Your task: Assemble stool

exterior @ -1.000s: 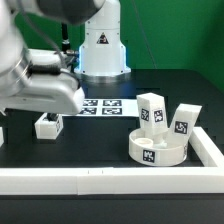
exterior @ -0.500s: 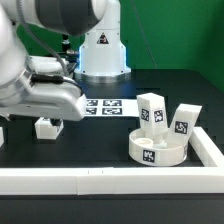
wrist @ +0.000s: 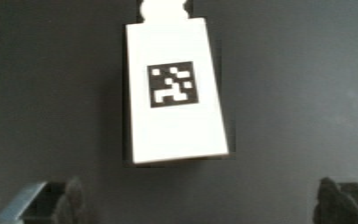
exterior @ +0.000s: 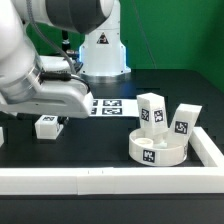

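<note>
Where the arm (exterior: 45, 85) looms at 9 o'clock, loose leg (exterior: 45, 125): we see it lying on the table (exterior: 100, 135), tag showing.
claw (wrist: 194, 198): near that leg, spread wide, nothing between its fingers.
marker board (exterior: 110, 104): 12 o'clock.
seat (exterior: 160, 150): 4 o'clock, in the rail's corner.
upright leg (exterior: 151, 110): on the seat, its 11 o'clock.
leaning leg (exterior: 181, 121): on the seat, its 2 o'clock.
rail (exterior: 100, 180): along 6 o'clock, turning at 3.

Entry 1, exterior view: mounted off my arm, somewhat raised, facing my base (exterior: 102, 50) across the black table (exterior: 110, 135). It stands close enough to cut off the work area's left side.
Entry 2, wrist view: carried above my claw (wrist: 194, 205), looking down at a slant between both fingertips (wrist: 48, 200), very close.
Shared: the leg (wrist: 172, 95) directly beneath my claw, with the table just around it.
</note>
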